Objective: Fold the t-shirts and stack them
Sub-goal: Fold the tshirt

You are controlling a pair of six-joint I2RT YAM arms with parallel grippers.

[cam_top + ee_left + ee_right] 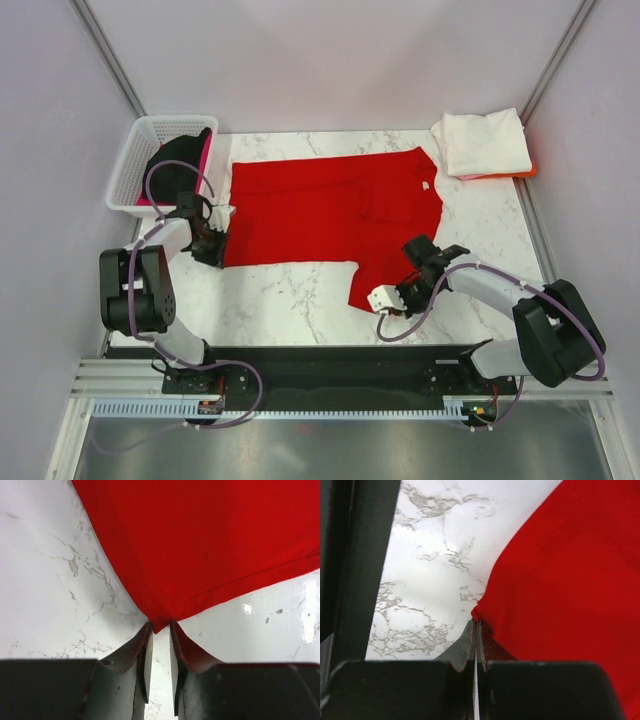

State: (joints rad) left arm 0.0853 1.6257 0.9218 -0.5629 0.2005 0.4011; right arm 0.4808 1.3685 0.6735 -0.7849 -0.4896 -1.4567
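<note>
A bright red t-shirt (330, 212) lies spread flat on the marble table (280, 310). My left gripper (214, 246) sits low at the shirt's near-left corner. In the left wrist view that red corner (200, 545) pokes in between the fingertips of the gripper (160, 626), whose jaws stand a narrow gap apart, with white table showing between them. My right gripper (372, 299) is at the shirt's near-right flap. In the right wrist view the right gripper (476, 622) is shut on the edge of the red cloth (570, 590).
A folded white t-shirt (483, 142) lies on an orange one (522, 172) at the back right. A white lattice basket (140, 160) at the back left holds black (180, 158) and pink (206, 160) shirts. A black base strip (330, 365) runs along the near edge.
</note>
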